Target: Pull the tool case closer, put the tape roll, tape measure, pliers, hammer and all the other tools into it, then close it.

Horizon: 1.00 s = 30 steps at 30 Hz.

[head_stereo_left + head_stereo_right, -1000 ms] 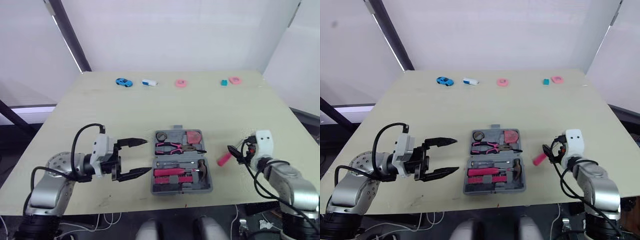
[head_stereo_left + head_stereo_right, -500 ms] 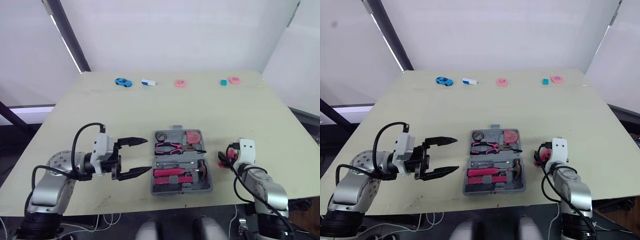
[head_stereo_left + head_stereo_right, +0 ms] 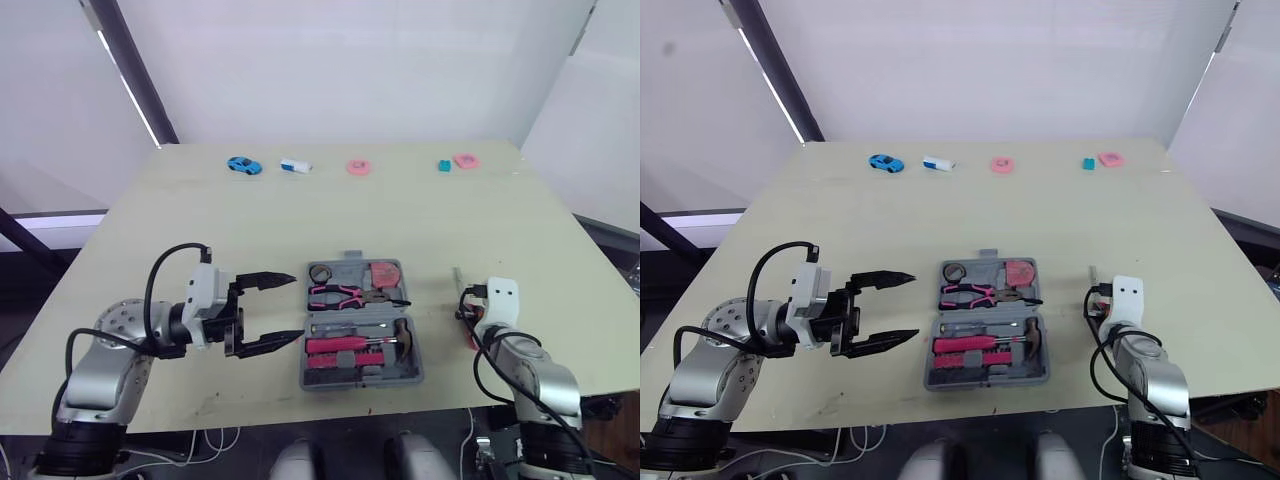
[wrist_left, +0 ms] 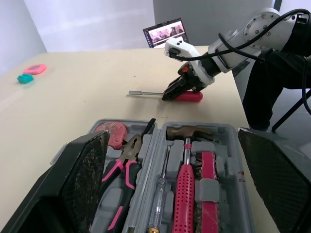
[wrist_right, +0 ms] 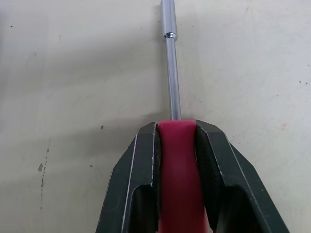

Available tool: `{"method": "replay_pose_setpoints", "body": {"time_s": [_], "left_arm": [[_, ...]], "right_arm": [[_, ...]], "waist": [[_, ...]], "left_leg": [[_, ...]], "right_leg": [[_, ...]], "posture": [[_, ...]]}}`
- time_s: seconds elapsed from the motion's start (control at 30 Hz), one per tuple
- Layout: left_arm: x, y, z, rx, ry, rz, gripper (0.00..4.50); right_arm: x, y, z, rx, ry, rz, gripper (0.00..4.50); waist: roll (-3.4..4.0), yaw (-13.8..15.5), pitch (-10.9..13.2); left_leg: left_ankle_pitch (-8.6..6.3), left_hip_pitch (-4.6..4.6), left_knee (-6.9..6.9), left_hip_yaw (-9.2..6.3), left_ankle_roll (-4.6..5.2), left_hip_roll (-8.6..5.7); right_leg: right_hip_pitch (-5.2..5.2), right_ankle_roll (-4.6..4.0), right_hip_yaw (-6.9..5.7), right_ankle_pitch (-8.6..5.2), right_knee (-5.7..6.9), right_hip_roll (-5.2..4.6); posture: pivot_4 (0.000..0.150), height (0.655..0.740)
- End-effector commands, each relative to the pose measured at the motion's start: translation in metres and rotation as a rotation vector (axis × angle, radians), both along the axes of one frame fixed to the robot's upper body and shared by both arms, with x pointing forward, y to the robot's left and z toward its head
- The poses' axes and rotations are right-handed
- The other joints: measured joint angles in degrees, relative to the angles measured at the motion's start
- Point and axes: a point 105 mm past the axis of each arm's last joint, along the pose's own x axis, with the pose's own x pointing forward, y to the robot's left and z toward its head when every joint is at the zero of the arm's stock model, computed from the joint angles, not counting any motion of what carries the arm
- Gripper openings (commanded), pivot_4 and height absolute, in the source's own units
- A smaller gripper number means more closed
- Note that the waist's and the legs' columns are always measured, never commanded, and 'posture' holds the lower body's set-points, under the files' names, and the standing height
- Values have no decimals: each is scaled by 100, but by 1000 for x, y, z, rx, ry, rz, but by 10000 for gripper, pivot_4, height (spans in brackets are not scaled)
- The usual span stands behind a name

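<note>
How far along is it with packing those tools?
Mostly packed: pliers, hammer, tape roll and tape measure sit in the open tool case. The right gripper grips a pink-handled driver on the table beside it. Remaining: put that in and close the case. The left gripper is open.

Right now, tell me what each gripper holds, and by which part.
The right gripper is shut on the pink-handled silver-shafted screwdriver, gripping its pink handle. The left gripper is open and holds nothing.

Screwdriver [image 5: 171,77] right of tool case [image 3: 360,381], pliers [image 3: 338,293] inside
</note>
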Motion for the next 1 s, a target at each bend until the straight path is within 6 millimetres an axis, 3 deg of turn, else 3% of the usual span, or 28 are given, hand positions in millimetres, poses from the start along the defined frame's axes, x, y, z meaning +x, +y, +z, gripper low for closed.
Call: {"method": "replay_pose_setpoints", "body": {"time_s": [0.03, 0.13, 0.33, 0.67, 0.73, 0.8, 0.87, 0.97, 1.0], "left_arm": [[-3, -3, 6, 1, -30, -22, 45000], [-4, -5, 7, 0, -29, -28, 45000], [-9, -12, 7, -15, -23, -65, 45000], [-12, -15, 5, -1, -16, -107, 45000], [-12, -13, 4, 2, -16, -108, 45000], [-13, -11, 3, 5, -15, -107, 45000], [-13, -9, 1, 7, -14, -106, 45000], [-13, -7, 0, 10, -11, -103, 45000], [-14, -5, -1, 13, -10, -102, 45000]], "right_arm": [[-12, 0, 11, -33, -19, 90, 5431], [-25, 4, 17, -51, -20, 146, 5431], [-50, 29, 17, -32, 1, 251, 5431], [-43, 35, 4, -28, -12, 208, 5431], [-43, 33, 2, -23, -9, 198, 15685], [-43, 33, 1, -18, -10, 195, 21275], [-43, 32, 5, -10, -32, 194, 32586], [-42, 32, 16, 8, -80, 214, 43758], [-42, 31, 20, -13, -88, 234, 44434]], "waist": [[3, 15, 2], [4, 29, 2], [4, 14, 3], [3, 21, 3], [3, 21, 3], [3, 22, 3], [3, 23, 3], [3, 24, 3], [3, 25, 3]], "left_leg": [[0, -2, 0, 0, 0, 0], [0, -5, -11, -6, 0, -2], [0, -6, -17, -6, 0, 0], [0, -7, -14, -5, 0, 0], [0, -9, -17, -4, 0, 0], [0, -9, -18, -4, 0, 0], [0, -10, -18, -5, 0, 0], [0, -11, -19, -5, 0, 0], [0, -11, -18, -5, 0, 0]], "right_leg": [[-1, 0, 0, 0, -1, -1], [0, 2, -3, 0, -9, -1], [-2, 20, -4, -10, -15, 0], [-2, 24, -3, -14, -23, -3], [-2, 23, -4, -14, -26, -2], [-1, 23, -4, -14, -30, -2], [-1, 24, -4, -13, -32, -3], [-1, 24, -4, -13, -34, -3], [-1, 24, -4, -13, -34, -3]], "posture": [[1500, 7400], [1500, 7400], [1500, 7400], [1500, 7400], [1500, 7400], [1500, 7400], [1500, 7400], [1500, 7400], [1500, 7400]]}}
